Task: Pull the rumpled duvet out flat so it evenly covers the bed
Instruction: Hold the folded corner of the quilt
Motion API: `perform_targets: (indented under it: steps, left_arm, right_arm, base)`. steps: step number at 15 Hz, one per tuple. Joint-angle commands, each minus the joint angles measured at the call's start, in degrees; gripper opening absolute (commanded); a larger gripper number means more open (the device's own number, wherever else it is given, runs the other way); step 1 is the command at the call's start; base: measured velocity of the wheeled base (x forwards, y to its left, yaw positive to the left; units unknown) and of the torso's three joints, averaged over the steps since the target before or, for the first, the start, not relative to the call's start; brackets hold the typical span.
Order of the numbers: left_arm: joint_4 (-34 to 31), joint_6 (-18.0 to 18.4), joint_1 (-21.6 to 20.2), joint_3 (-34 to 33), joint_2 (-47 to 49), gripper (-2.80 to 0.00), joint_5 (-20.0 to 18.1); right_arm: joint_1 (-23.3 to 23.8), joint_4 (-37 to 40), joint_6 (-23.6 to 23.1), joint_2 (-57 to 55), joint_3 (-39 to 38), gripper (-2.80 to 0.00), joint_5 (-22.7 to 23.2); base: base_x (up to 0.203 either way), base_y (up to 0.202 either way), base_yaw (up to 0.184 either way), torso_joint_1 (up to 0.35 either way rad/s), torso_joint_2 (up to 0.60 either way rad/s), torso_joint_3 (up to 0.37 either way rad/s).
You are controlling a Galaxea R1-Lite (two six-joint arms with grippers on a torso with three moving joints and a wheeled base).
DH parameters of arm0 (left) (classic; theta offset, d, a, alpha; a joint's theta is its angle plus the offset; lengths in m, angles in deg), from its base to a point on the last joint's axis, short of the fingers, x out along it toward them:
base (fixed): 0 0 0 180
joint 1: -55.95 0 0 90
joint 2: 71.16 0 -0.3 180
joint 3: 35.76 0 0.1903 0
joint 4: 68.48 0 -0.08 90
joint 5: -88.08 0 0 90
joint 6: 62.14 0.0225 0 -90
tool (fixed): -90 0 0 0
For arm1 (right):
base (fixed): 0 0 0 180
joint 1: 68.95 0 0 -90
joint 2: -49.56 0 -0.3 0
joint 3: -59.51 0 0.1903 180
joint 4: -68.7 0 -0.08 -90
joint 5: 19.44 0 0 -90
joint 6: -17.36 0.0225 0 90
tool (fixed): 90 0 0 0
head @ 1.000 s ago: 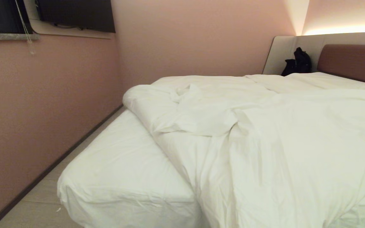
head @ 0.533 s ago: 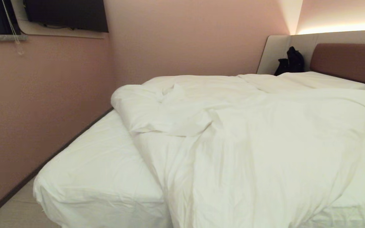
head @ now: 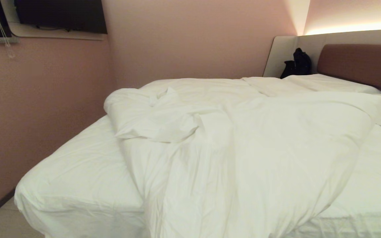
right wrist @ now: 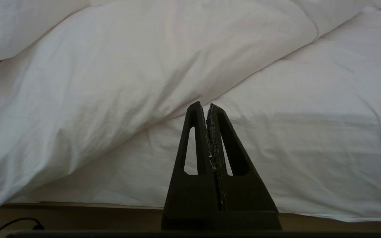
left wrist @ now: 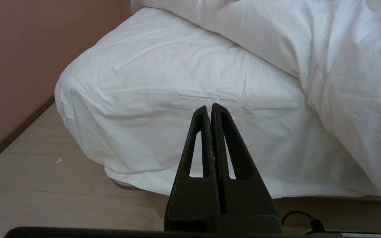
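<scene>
Pink walls [head: 177, 39] close in on the bed [head: 78, 178] at your left and far side. Your head view shows neither arm, and the frame cuts off the near side. The duvet [head: 243, 148] lies bunched diagonally — near-left mattress corner bare, hem spilling over the near edge. Only the wrist views show the left gripper [left wrist: 211, 107] and right gripper [right wrist: 204, 106], both clenched on nothing, short of the mattress side. A floor strip [left wrist: 28, 185] runs between bed and left wall.
</scene>
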Motion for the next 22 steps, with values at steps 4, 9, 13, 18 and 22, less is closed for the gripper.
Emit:
perform_targets:
  steps: [4, 9, 13, 18, 22]
  left_arm:
    - [-0.19, 0.46, -0.04, 0.00, 0.05, -2.80, 0.09]
    - [-0.01, 0.39, -0.04, 0.00, 0.05, -2.80, 0.09]
    - [-0.01, 0.46, -0.04, 0.33, 0.05, -2.80, 0.18]
    - [-4.94, -0.65, -0.04, 10.34, 0.90, -2.80, -1.55]
    - [-8.50, -5.73, -0.04, 17.70, 7.40, -2.80, -5.16]
  right_arm:
    - [0.00, -0.03, 0.08, 0.01, -0.01, -2.80, 0.01]
    - [0.00, -0.03, 0.08, 0.01, -0.01, -2.80, 0.01]
    - [0.00, -0.03, 0.19, 0.01, -0.09, -2.80, 0.01]
    - [0.00, -0.03, 0.26, 0.01, -0.10, -2.80, -0.08]
    - [0.00, -0.03, 0.17, 0.01, -0.10, -2.80, 0.01]
  base:
    - [0.000, 0.000, 0.000, 0.000, 0.00, 0.000]
    - [0.000, 0.000, 0.000, 0.000, 0.00, 0.000]
    - [0.000, 0.000, 0.000, 0.000, 0.00, 0.000]
    - [0.000, 0.000, 0.000, 0.000, 0.00, 0.000]
    - [0.000, 0.000, 0.000, 0.000, 0.00, 0.000]
